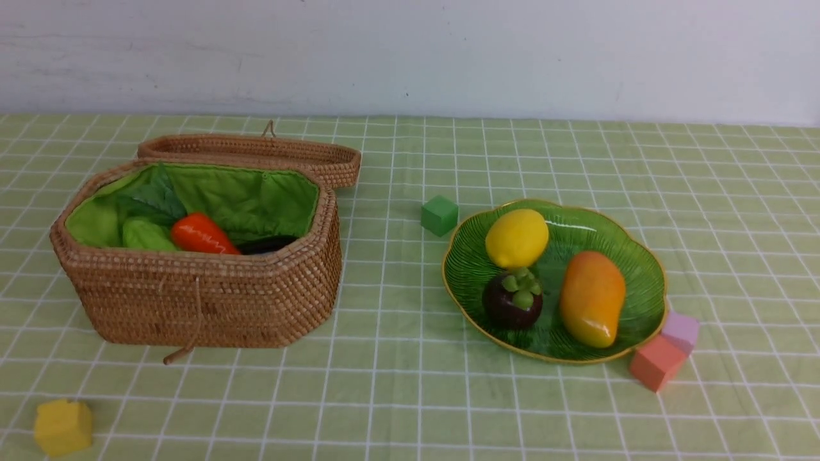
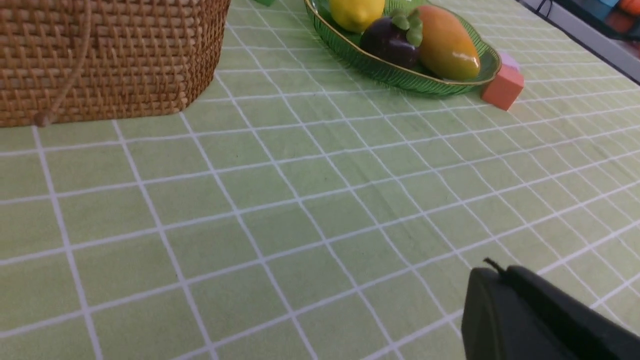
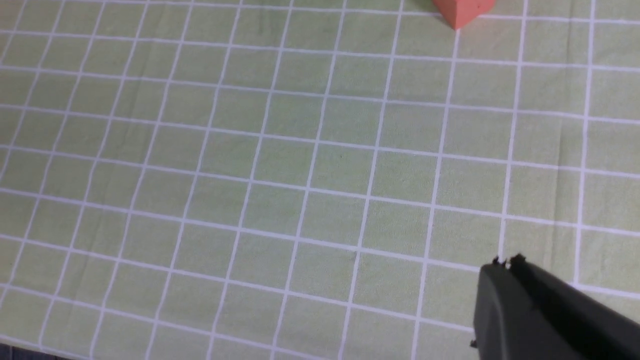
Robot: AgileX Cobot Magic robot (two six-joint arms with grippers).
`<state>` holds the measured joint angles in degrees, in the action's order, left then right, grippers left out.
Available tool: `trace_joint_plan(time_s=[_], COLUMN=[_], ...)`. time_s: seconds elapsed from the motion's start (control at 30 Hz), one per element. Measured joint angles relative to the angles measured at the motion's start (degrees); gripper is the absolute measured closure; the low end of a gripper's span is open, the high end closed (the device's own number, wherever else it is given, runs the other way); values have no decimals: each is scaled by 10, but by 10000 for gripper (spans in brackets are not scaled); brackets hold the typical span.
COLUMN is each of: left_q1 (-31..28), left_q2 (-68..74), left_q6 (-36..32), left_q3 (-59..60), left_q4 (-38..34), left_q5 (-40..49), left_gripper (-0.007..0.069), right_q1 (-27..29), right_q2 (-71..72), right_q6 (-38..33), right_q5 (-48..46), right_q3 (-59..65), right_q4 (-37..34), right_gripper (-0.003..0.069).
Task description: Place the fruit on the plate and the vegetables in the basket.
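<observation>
The sorting looks finished. The plate (image 1: 644,269) sits at about four o'clock on the desk (image 1: 397,397), holding the lemon (image 1: 516,237) at its twelve o'clock edge, the mangosteen (image 1: 512,301) just below it, touching, and the mango (image 1: 592,298) to their right. The basket (image 1: 198,301) stands at nine o'clock, lid (image 1: 256,152) thrown back behind it; inside, against the green lining, lie the carrot (image 1: 202,235), the bitter gourd (image 1: 146,235) beside it, and a dark sliver that is likely the eggplant (image 1: 266,245).

What remains, I judge, is only to withdraw cleanly — both arms kept low and clear of the plate's rim and the pink cube (image 1: 655,362) touching it, so nothing gets nudged out.

The left hand (image 2: 492,272) is closed and holds nothing, hovering over bare cloth near the basket's front wall. The right hand (image 3: 505,262) is likewise closed and empty — over open cloth, well apart from the fruit.
</observation>
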<state>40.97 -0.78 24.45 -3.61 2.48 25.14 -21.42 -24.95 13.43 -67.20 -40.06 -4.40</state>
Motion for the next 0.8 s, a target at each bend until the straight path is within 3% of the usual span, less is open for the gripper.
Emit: trace_joint_plan(time_s=[0.1, 0.3, 0.53, 0.63, 0.8], left_q1=[0, 0, 0, 0, 0], left_q2=[0, 0, 0, 0, 0], left_q6=[0, 0, 0, 0, 0], left_q3=[0, 0, 0, 0, 0], left_q4=[-1, -1, -1, -1, -1], left_q5=[3, 5, 6, 6, 8], left_gripper=[637, 637, 637, 637, 637], right_q1=[12, 94, 225, 251, 255], right_q2=[5, 34, 138, 194, 252], right_q6=[0, -5, -134, -139, -141], right_q5=[-1, 12, 240, 340, 407], right_q3=[0, 1, 156, 274, 401], right_q4=[0, 2, -9, -8, -6], right_gripper=[643, 638, 673, 677, 677])
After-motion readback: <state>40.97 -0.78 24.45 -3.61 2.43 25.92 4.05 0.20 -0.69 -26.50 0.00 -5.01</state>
